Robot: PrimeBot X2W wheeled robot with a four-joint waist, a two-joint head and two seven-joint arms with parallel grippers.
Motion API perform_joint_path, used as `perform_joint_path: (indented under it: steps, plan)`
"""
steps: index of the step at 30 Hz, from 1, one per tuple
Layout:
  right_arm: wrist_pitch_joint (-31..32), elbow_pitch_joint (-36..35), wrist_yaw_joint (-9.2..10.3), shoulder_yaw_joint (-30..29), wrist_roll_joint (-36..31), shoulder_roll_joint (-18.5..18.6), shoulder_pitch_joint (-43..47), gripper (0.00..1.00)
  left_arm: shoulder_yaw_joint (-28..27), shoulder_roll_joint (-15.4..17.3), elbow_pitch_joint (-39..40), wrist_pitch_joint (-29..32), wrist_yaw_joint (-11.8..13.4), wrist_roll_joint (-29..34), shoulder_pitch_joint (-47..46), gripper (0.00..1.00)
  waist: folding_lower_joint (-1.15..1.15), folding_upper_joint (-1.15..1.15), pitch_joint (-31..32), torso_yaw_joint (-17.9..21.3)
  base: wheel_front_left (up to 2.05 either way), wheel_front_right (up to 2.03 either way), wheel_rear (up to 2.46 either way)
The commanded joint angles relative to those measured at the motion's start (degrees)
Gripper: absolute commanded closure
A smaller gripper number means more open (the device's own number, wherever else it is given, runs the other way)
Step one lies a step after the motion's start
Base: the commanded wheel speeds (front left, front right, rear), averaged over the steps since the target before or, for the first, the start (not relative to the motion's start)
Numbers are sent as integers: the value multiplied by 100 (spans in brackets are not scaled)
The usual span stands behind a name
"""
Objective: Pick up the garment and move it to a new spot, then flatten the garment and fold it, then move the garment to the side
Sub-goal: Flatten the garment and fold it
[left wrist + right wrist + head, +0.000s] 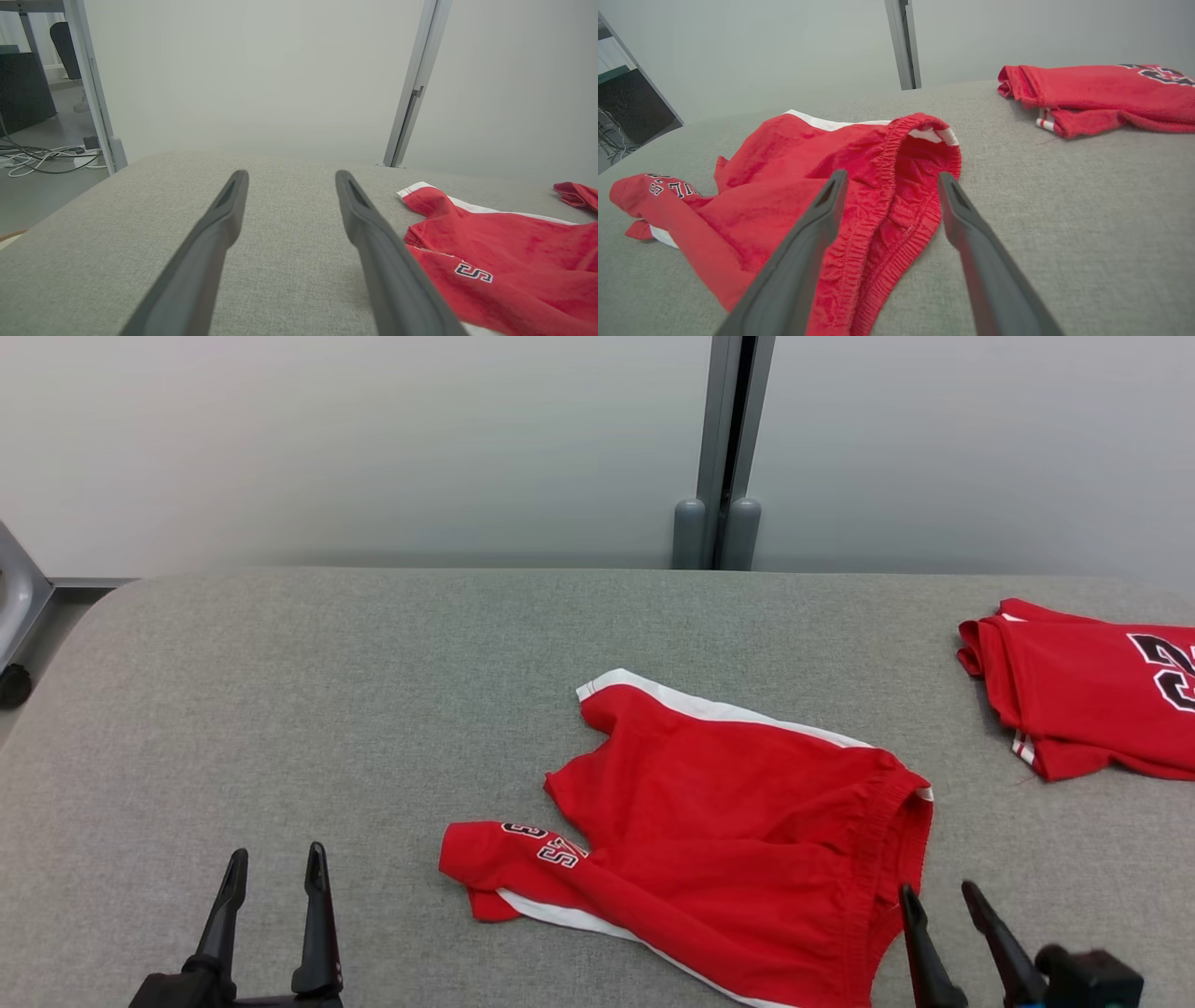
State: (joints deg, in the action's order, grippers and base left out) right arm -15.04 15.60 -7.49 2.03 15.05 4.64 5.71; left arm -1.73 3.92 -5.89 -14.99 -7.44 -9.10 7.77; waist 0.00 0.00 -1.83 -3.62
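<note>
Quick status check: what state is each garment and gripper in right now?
red shorts: rumpled, unfolded, lying free on the table
second red garment: folded, resting at the table's right side
left gripper: open, empty, over bare table
right gripper: open, empty, at the shorts' waistband

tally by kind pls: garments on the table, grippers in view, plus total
Garments: 2, the loose red shorts and the folded red garment on the robot's far right.
Grippers: 2, the left gripper and the right gripper, jaws open on both, holding nothing.
Total: 4
</note>
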Motion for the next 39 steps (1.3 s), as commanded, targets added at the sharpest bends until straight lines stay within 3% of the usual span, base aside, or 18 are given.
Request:
perform_joint_path:
  steps: [1, 11, 13, 16, 23, 39]
  plan:
    - [-6, 43, -2, 24, -47, 59, -153, 0, -32, 2, -6, -26, -5, 20, -75, 0, 0, 0, -13, -9, 0, 0, 0]
    - [545, 769, -3, 63, -334, 604, -1866, 0, 105, -32, 10, -26, -5, 15, -277, 0, 0, 0, -334, -238, 0, 0, 0]
    - [1059, 1128, -2, 548, -440, 983, -2809, 0, 176, -51, -15, -26, -5, -18, -436, 0, 0, 0, -541, -472, 0, 0, 0]
    - [1374, 1367, -2, 1021, -413, 1126, -3240, 0, 201, -65, -34, -26, -5, -36, -523, 0, 0, 0, -643, -624, 0, 0, 0]
    - [2031, 2075, -2, 2192, -104, 1216, -4025, 0, 349, -99, -52, -26, -5, -68, -642, 0, 0, 0, -857, -903, 0, 0, 0]
    - [3210, 3825, -3, 3937, 215, 1325, -4913, 0, 525, -106, -144, -26, -5, -237, -851, 0, 0, 0, -1135, -1242, 0, 0, 0]
